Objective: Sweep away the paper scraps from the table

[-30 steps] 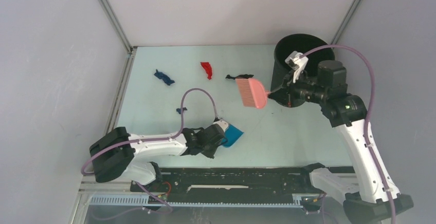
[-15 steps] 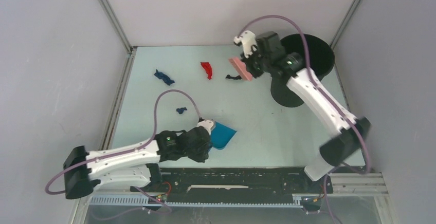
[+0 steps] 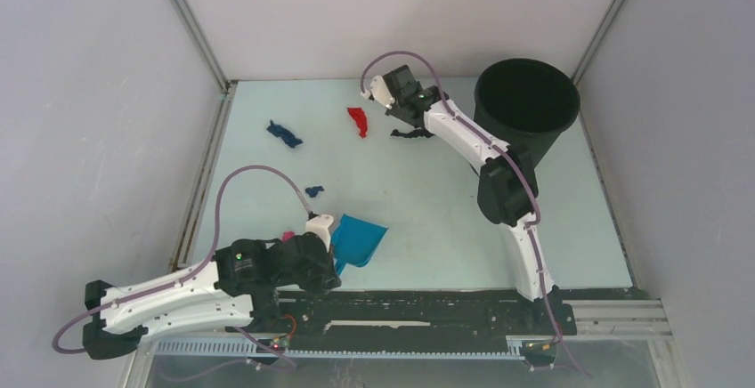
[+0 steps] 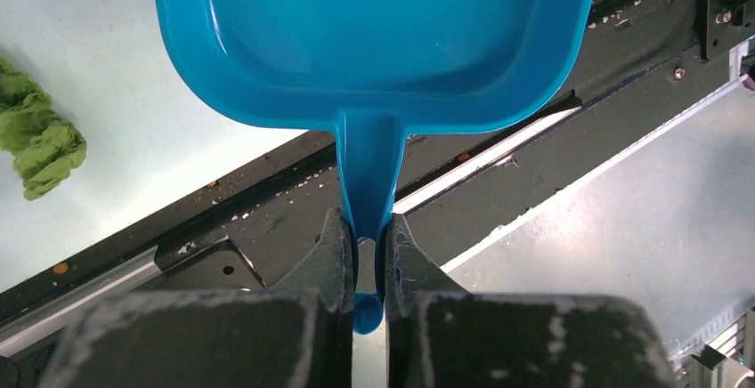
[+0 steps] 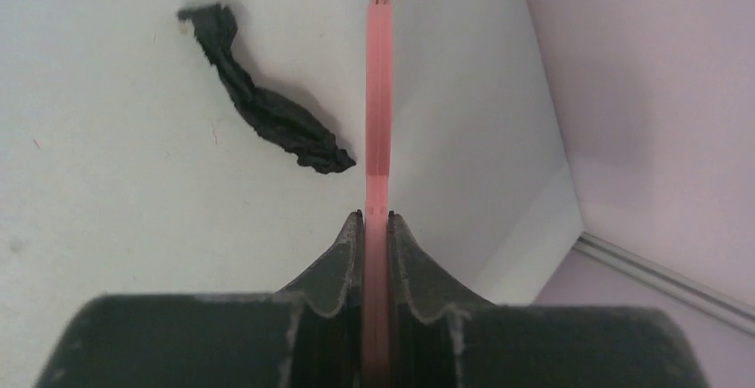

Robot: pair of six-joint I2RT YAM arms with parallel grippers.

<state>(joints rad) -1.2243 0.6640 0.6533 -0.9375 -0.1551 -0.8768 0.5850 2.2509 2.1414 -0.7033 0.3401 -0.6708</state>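
My left gripper (image 4: 365, 238) is shut on the handle of the blue dustpan (image 4: 374, 32), which lies near the table's front edge (image 3: 361, 238). Far across the table, my right gripper (image 5: 376, 221) is shut on the pink brush (image 5: 378, 94), seen edge-on just right of a black paper scrap (image 5: 267, 108). From above, that black scrap (image 3: 414, 133) sits by the right gripper (image 3: 402, 108), and the brush is hidden under it. Other scraps on the table (image 3: 427, 192) are red (image 3: 358, 121), dark blue (image 3: 283, 133), small dark blue (image 3: 313, 190), magenta (image 3: 288, 236) and green (image 4: 36, 134).
A tall black bin (image 3: 526, 103) stands at the far right of the table. Grey walls close in the left, back and right sides. The black base rail (image 3: 401, 303) runs along the near edge, right in front of the dustpan.
The right arm swung the brush left, from the bin to the black scrap. The left arm pulled back and left with the dustpan as its jaws closed on the handle. A magenta scrap came into view.
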